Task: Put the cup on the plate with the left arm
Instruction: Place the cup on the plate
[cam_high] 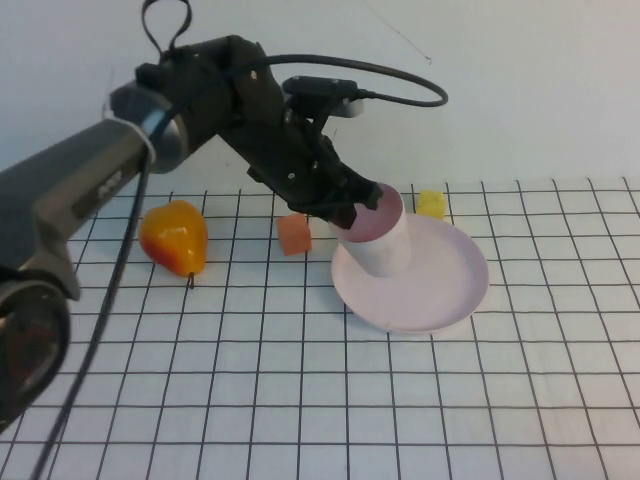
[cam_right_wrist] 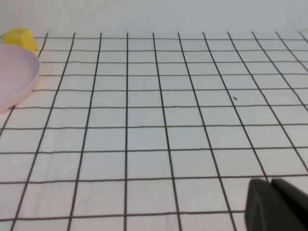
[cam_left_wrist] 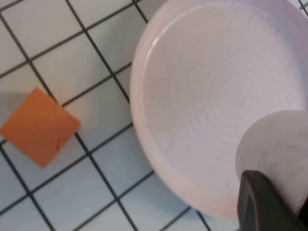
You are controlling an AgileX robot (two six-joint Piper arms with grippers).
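left pincer (cam_high: pixel 362 203) clamped on the cup (cam_high: pixel 380 240) rim, cup tilted over the plate (cam_high: pixel 440 290) left edge. right pincer (cam_right_wrist: pixel 276 204) well above bare tabletop (cam_high: pixel 400 400), fingers unclear. risk: released while tilted, the cup tips off the rim toward the orange cube (cam_high: pixel 294 234).

pear (cam_high: pixel 174 237), orange cube (cam_high: pixel 294 235), yellow block (cam_high: pixel 431 204), grid cloth (cam_high: pixel 300 400)
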